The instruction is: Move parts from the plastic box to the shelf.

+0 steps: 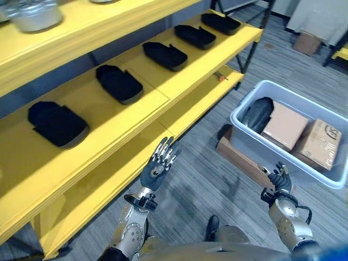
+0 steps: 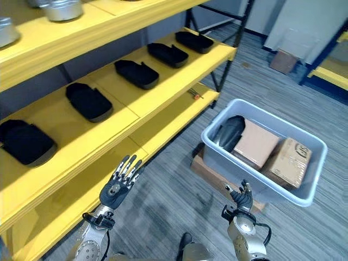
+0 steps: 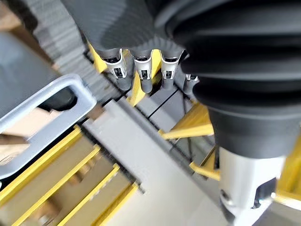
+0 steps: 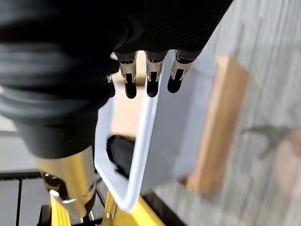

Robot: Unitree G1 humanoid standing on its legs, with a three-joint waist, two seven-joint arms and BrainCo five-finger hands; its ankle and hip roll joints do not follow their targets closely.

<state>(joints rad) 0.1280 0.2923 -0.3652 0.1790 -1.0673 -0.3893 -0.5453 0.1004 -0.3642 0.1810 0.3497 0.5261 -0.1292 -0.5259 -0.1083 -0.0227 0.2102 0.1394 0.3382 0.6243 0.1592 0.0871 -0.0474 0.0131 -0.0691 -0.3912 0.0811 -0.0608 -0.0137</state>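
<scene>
A pale grey plastic box [image 1: 260,148] stands on the floor at my right. It holds one black moulded part [image 1: 257,114] at its left end, beside cardboard packets. Several similar black parts [image 1: 118,82] lie in a row on the yellow shelf [image 1: 179,76] to my left. My left hand [image 1: 159,166] is raised in front of the lower shelf board, open, fingers straight and empty. My right hand [image 1: 280,179] hovers just short of the box's near wall, open and empty. In the right wrist view its fingers [image 4: 151,80] point over the box rim [image 4: 141,136] toward the black part [image 4: 121,153].
Two cardboard packets [image 1: 285,125] [image 1: 321,144] fill the rest of the box, which rests on a wooden board [image 1: 239,157]. Metal containers [image 1: 35,13] stand on the top shelf. A small orange item [image 1: 220,78] lies on the lower shelf. Grey carpet lies between shelf and box.
</scene>
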